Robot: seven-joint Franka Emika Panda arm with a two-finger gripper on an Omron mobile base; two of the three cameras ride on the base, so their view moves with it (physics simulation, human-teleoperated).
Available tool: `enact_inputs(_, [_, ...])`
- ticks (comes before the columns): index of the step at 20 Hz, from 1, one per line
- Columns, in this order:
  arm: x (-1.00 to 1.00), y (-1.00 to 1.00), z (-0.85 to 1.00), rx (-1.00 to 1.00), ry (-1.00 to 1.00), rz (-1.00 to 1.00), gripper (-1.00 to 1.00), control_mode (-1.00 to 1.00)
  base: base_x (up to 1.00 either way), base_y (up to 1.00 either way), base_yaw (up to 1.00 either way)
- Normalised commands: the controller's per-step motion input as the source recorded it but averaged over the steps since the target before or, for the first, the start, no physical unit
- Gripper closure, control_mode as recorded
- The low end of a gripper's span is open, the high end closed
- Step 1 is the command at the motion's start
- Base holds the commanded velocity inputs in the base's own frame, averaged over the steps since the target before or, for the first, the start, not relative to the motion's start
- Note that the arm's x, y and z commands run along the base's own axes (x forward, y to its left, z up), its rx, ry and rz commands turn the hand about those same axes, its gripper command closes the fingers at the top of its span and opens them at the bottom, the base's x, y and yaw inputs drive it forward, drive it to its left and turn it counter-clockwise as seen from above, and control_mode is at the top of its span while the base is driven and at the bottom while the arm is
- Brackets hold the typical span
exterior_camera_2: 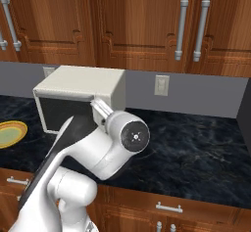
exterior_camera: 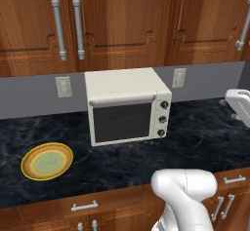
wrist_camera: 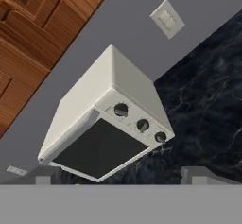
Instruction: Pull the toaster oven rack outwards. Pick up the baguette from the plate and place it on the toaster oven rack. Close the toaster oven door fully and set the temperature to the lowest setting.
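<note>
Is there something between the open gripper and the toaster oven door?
Nothing visible does. In the hand view the gripper looks straight at the closed toaster oven door, with bare counter beside it.

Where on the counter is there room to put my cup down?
Bare counter lies right of the toaster oven, and in front of it. The left end is more crowded: the plate sits there, with a gap between it and the oven.

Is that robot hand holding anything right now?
No. The gripper is open and empty, its fingers spread apart in front of the toaster oven.
</note>
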Motion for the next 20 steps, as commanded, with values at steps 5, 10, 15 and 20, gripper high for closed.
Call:
enact_inputs(5, [-0.02,0.02,0.00,0.14,0.09,0.01,-1.00,-1.00,0.00,0.00,0.00])
enact_inputs(10, [-0.10,0.00,0.00,0.11,0.01,0.00,-1.00,-1.00,0.00,0.00,0.00])
enact_inputs(15, [-0.22,0.00,-0.04,0.07,-0.02,0.00,-1.00,-1.00,0.00,0.00,0.00])
enact_inputs(20, [-0.31,0.00,-0.03,0.18,-0.07,0.00,-1.00,-1.00,0.00,0.00,0.00])
